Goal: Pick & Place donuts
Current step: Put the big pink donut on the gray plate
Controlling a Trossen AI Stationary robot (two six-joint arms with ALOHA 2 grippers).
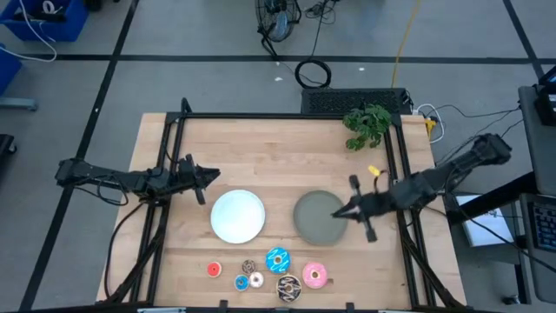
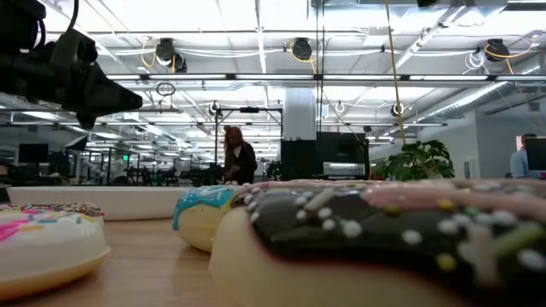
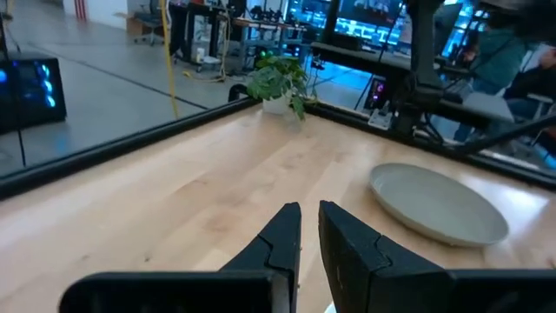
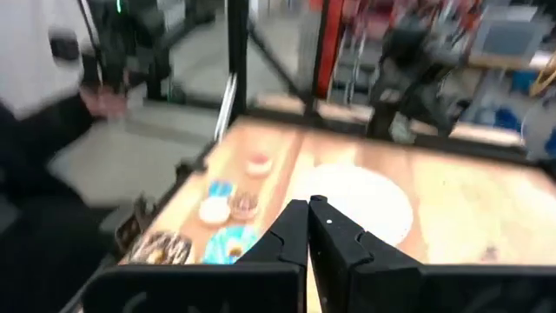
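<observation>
Seven toy donuts lie flat near the table's near edge: red point(image 1: 214, 269), small blue point(image 1: 241, 282), small white point(image 1: 256, 279), small brown point(image 1: 248, 265), larger blue point(image 1: 277, 258), brown-sprinkled point(image 1: 287, 286) and pink point(image 1: 314, 276). The low view shows the brown-sprinkled donut point(image 2: 384, 247) and the larger blue donut point(image 2: 200, 213) close up. My left gripper point(image 1: 204, 178) is slightly open and empty, above the table left of the white plate point(image 1: 237, 216). My right gripper point(image 1: 343, 211) is shut and empty, over the right part of the grey plate point(image 1: 313, 219). My right gripper's fingertips point(image 4: 308, 226) point toward the white plate.
A small potted plant point(image 1: 367, 126) stands at the far right of the table, with a small yellow thing point(image 1: 373, 170) near it. A black frame point(image 1: 287, 116) runs round the table. A blurred person point(image 4: 52, 130) shows beyond the table's near edge in the right wrist view.
</observation>
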